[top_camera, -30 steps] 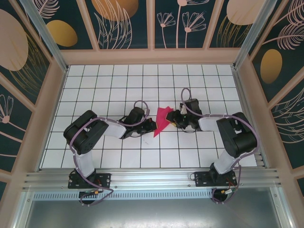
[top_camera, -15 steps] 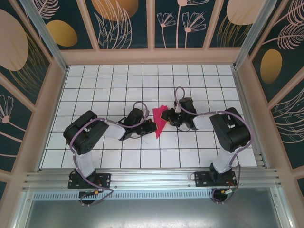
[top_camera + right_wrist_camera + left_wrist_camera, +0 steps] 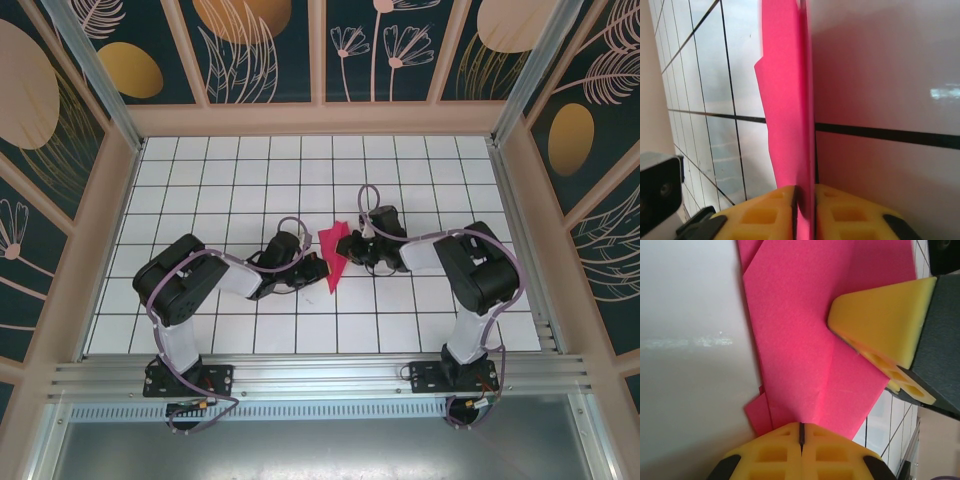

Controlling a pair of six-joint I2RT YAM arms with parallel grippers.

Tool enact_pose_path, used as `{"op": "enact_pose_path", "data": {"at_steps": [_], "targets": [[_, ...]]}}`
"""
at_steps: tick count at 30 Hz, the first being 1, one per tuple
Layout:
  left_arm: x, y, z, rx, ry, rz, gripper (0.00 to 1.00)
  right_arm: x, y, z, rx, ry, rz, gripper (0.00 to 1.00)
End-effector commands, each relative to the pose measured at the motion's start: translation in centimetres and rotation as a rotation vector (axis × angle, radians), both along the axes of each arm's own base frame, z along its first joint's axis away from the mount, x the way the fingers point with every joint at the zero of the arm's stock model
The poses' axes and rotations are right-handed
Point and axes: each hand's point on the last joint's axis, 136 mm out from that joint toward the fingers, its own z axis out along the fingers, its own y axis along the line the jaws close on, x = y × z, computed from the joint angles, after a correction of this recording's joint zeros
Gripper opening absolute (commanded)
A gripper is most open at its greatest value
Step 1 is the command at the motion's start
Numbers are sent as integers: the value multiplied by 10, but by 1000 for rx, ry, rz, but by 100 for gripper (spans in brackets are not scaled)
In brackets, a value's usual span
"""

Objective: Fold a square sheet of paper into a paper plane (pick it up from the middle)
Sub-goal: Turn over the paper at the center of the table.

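Mid-table (image 3: pixel 300 180), pinched between the two arms: the sheet of paper (image 3: pixel 333 256), already creased into a narrow pointed wedge, slim end toward the near edge. From the left wrist, the same sheet of paper (image 3: pixel 790 330) as a broad magenta face with one long crease running down to the pads. From the right wrist, a thin edge-on double layer (image 3: pixel 787 100) standing upright over the tiles; touching them or just clear, impossible to tell.

Left fingers (image 3: pixel 316 266): closed tight, yellow pads (image 3: pixel 775 455) meeting on the lower end of the crease, paper clamped in the seam. Right fingers (image 3: pixel 349 245): closed as well, pads (image 3: pixel 850 210) nipping the folded edge with nothing but the layers between them. One of those pads also visible from the left wrist, pressed against the far flap.

Step in hand, by the look of it: setting a fold with the sheet pinched at two points. To do it well:
- Treat the left pinch as the fixed anchor on the crease line.
- Work the right pinch along the fold, not across it, to avoid skewing the layers.
- Pull just enough to take out slack; thin paper, likely to tear at the pads under more.
- Check for edges lined up before pressing flat.
- Release one side only with the other firmly clamped, or risk a drop and a sprung fold.
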Motion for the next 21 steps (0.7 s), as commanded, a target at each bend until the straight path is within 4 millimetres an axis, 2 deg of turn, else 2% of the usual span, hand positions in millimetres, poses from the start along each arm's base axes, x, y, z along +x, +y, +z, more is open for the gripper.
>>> {"op": "enact_pose_path", "data": {"at_steps": [1, 3, 6, 7, 8, 11, 13, 15, 18, 21], "targets": [[-14, 3, -2, 1, 31, -13, 2, 9, 4, 9, -36, -52, 37, 10], [-11, 6, 5, -2, 7, 10, 8, 13, 0, 17, -85, -81, 44, 3], [-6, 10, 20, -14, -40, 40, 13, 18, -7, 28, -168, -115, 62, 2], [-5, 13, 24, -15, -55, 55, 18, 19, -11, 32, -205, -124, 61, 2], [-2, 15, 36, -29, -85, 73, 20, 22, -20, 36, -269, -137, 51, 2], [6, 31, 52, 11, -147, 148, 21, 28, -45, 52, -488, -179, 52, 2], [10, 45, 54, 74, -174, 200, 24, 34, -67, 64, -687, -230, 43, 2], [13, 61, 58, 129, -201, 253, 25, 32, -79, 73, -884, -263, 66, 2], [17, 83, 63, 192, -236, 324, 25, 30, -92, 74, -1118, -271, 85, 2], [20, 104, 73, 235, -276, 402, 26, 24, -81, 62, -1236, -271, 137, 3]]}}
